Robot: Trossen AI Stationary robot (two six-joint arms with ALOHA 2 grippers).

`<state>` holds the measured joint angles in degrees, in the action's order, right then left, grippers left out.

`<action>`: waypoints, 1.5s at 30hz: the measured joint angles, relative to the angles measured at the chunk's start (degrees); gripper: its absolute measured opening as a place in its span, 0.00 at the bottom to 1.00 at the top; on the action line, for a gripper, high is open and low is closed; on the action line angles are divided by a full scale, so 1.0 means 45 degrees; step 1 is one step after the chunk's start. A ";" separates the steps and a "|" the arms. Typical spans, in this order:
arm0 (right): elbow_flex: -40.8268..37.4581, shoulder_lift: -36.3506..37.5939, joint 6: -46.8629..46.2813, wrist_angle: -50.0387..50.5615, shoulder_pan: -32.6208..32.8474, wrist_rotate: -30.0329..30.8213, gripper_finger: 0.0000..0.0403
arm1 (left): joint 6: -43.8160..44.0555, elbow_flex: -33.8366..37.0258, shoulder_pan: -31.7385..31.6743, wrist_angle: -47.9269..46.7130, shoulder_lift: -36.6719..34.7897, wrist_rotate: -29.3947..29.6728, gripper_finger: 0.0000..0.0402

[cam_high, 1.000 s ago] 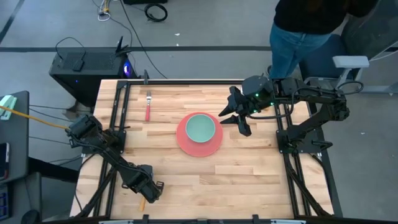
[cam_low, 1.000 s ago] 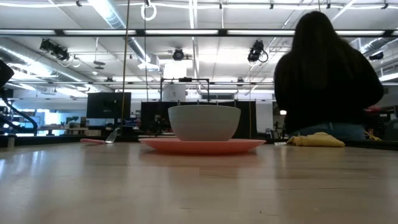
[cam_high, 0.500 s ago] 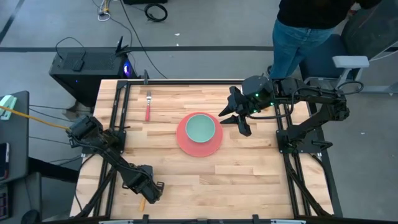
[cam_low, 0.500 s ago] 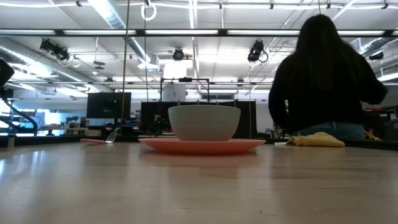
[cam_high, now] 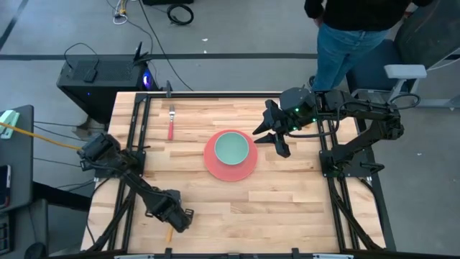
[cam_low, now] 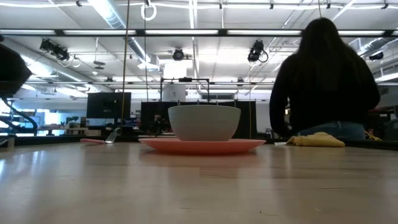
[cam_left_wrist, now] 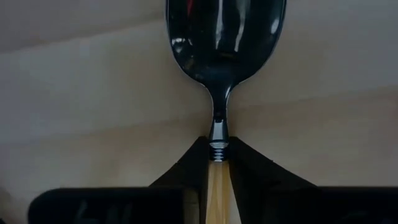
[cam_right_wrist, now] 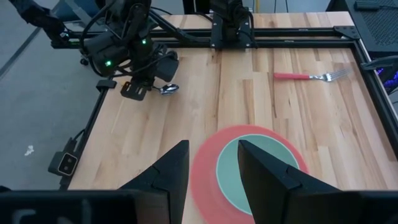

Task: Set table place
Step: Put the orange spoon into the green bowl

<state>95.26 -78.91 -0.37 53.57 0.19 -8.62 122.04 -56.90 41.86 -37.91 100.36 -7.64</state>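
The pink plate (cam_high: 230, 156) lies at the middle of the table (cam_high: 287, 194), and the pale-teal bowl (cam_high: 231, 147) stands on it; both show in the low view (cam_low: 202, 145). The red-handled fork (cam_high: 171, 124) lies flat at the far left. My left gripper (cam_high: 174, 214) is at the near left corner, shut on the orange-handled spoon (cam_left_wrist: 219, 74). My right gripper (cam_high: 269, 138) hangs open and empty just right of the plate; its wrist view looks down on the plate (cam_right_wrist: 208, 162). My left gripper pinches the spoon's orange handle (cam_left_wrist: 217, 186) between its two fingers, at the end where it meets the metal neck (cam_left_wrist: 217, 134). The fingers come from above and lie across the handle. The spoon's bowl sticks out past them; whether it is clear of the table, I cannot tell.
Black rails run along the table's left (cam_high: 136, 129) and right (cam_high: 327, 158) sides. A person (cam_high: 352, 36) stands just beyond the far right corner and shows in the low view (cam_low: 326, 81). Bare wood lies between the plate and the near edge.
My left gripper has shifted a little toward the table's right edge, still shut on the spoon. The person behind the table has moved slightly.
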 joint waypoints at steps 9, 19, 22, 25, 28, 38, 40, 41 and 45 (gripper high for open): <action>0.0000 0.0000 -0.0022 0.0003 -0.0010 0.0005 0.36 | -0.1646 -0.0019 -0.1008 -0.0041 -0.0330 -0.0016 0.14; 0.0000 0.0027 -0.0022 0.0072 -0.0010 0.0005 0.36 | -0.3603 -0.0024 -0.2294 -0.0238 -0.1361 -0.0025 0.13; 0.0000 0.0113 -0.0022 0.0165 -0.0010 0.0002 0.36 | -0.4165 -0.0024 -0.2734 -0.0410 -0.1690 -0.0025 0.14; 0.0010 0.0274 -0.0022 0.0254 -0.0010 0.0005 0.36 | -0.4826 -0.0034 -0.3182 -0.0503 -0.2070 -0.0023 0.15; 0.0015 0.0408 -0.0022 0.0392 -0.0010 0.0005 0.36 | -0.5657 -0.0034 -0.3695 -0.0777 -0.2464 -0.0037 0.14; 0.0015 0.0711 -0.0338 0.1659 -0.0536 0.0010 0.36 | -0.8327 -0.0035 -0.5712 -0.1576 -0.3960 -0.0616 0.13; 0.0015 0.0753 -0.0342 0.1796 -0.0681 0.0049 0.36 | -0.8932 -0.0032 -0.6178 -0.1612 -0.4127 -0.0832 0.12; 0.0015 0.0772 -0.0338 0.1815 -0.0742 0.0039 0.36 | -0.9221 -0.0034 -0.6392 -0.1580 -0.4211 -0.0936 0.12; 0.0015 0.0849 -0.0267 0.1803 -0.0989 0.0049 0.36 | -1.0262 -0.0270 -0.7291 -0.2031 -0.4367 -0.1307 0.12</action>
<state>95.33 -75.09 -1.57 61.68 -4.26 -8.40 75.87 -58.12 9.05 -47.06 80.71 -13.52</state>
